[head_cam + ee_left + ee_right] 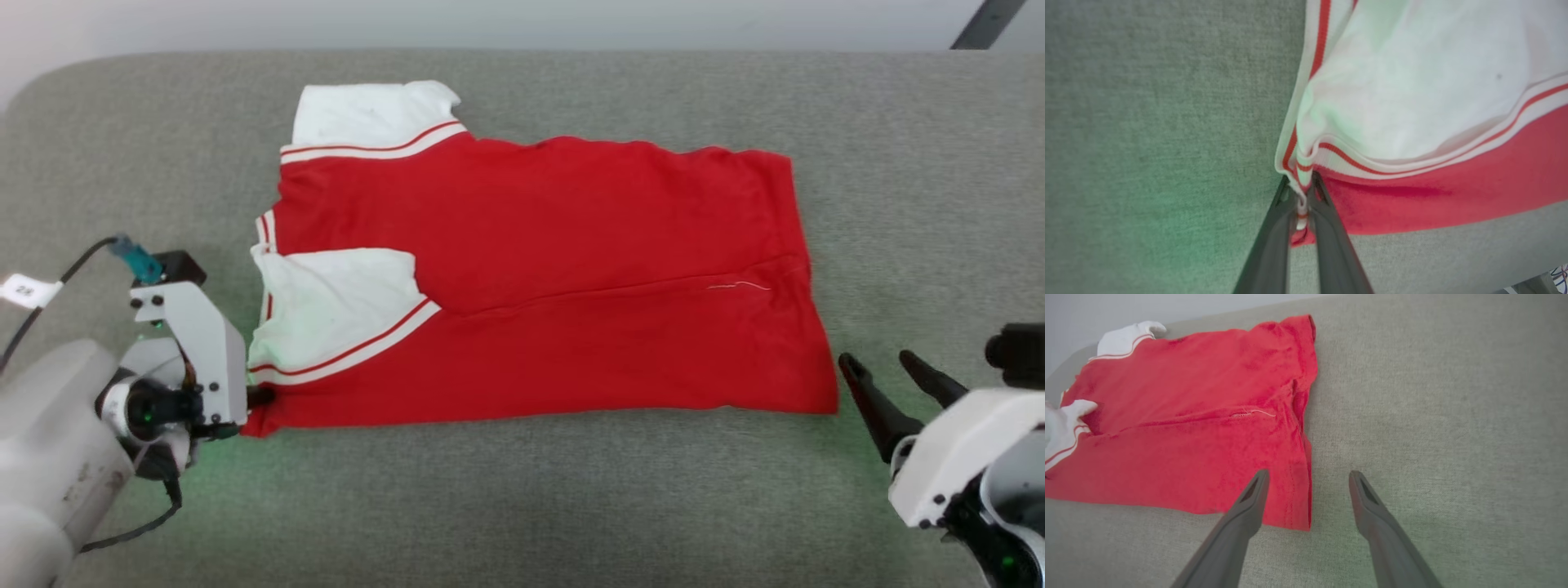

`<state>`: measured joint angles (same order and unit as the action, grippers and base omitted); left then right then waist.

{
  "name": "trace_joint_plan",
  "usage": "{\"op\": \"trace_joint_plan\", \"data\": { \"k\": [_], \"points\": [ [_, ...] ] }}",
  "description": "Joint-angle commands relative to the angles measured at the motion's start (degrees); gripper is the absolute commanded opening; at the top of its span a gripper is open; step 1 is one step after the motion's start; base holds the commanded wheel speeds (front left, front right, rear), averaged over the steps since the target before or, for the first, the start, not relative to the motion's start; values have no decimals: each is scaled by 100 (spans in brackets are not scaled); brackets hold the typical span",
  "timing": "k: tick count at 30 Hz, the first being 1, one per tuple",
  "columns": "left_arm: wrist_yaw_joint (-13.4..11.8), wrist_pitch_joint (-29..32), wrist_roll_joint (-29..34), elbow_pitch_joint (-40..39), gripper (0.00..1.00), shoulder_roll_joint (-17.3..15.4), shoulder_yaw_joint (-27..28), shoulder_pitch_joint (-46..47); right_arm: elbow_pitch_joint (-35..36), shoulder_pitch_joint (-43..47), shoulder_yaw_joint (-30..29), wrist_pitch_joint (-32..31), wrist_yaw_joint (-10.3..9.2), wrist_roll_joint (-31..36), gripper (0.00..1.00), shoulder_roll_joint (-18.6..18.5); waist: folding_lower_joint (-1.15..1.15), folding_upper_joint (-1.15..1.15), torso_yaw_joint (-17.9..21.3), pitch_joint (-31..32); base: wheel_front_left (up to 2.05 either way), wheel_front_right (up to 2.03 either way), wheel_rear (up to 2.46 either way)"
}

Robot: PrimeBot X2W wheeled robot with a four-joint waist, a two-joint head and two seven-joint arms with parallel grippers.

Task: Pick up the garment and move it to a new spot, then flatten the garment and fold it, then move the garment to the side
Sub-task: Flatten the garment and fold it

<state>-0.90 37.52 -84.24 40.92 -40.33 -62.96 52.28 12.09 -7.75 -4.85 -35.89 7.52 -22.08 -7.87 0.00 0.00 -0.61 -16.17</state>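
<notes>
Red garment (539, 278) flat on grey surface (522, 506), left wrist close-up — left gripper (1302, 194) pinching its striped sleeve trim (1372, 167), right gripper (1309, 474) splayed wide, empty, beside the hem (1298, 457)

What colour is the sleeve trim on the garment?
White with a thin red stripe: the trim edges the white sleeve of the garment. Clearest in the left wrist view.

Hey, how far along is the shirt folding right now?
Done: the garment lies flat on the grey surface, one long edge and a white sleeve folded in. In hand: the left end effector is shut on the corner by that sleeve; the right end effector stands open beside the hem corner, not gripping. Left: further folds, then moving it aside.
</notes>
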Motion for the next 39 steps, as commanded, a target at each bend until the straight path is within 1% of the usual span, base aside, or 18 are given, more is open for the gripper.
{"op": "trace_joint_plan", "data": {
  "k": [1,4,10,15,16,17,22,29,34,39],
  "points": [
    [78,-1,31,5,0,370,-174,-269,-123,-191,36,-160,-7,-38,100,-42,0,0,-95,-71,0,0,0],
    [144,-23,63,55,0,470,-194,-229,-450,-400,97,-404,-7,15,100,-132,0,0,-186,-121,0,0,0],
    [274,-55,113,132,0,652,-239,-186,-1254,-861,158,-815,-7,58,100,-174,0,0,-350,-169,0,0,0],
    [344,-77,169,168,0,741,-268,-155,-1921,-1081,376,-1073,-7,122,100,-258,0,0,-461,-180,0,0,0],
    [353,-85,180,176,0,754,-273,-158,-2057,-1092,393,-1107,-8,112,47,-252,0,0,-477,-175,0,0,0],
    [361,-95,187,184,0,769,-278,-163,-2177,-1111,398,-1141,-8,105,0,-241,0,0,-494,-167,0,0,0],
    [418,-120,188,225,0,796,-285,-232,-2451,-1136,379,-1112,-8,157,0,-276,0,0,-539,-105,0,0,0],
    [445,-91,139,130,0,606,-234,-241,-2222,-1126,340,-1064,-8,98,0,-479,0,0,-519,70,0,0,0],
    [340,-43,206,-199,0,313,-210,-176,-1839,-1018,368,-1234,-8,-33,0,-630,0,0,-513,220,0,0,0],
    [86,14,265,-792,0,-74,-211,-195,-1323,-770,403,-1589,-8,-116,0,-860,0,0,-515,336,0,0,0]
  ]
}}
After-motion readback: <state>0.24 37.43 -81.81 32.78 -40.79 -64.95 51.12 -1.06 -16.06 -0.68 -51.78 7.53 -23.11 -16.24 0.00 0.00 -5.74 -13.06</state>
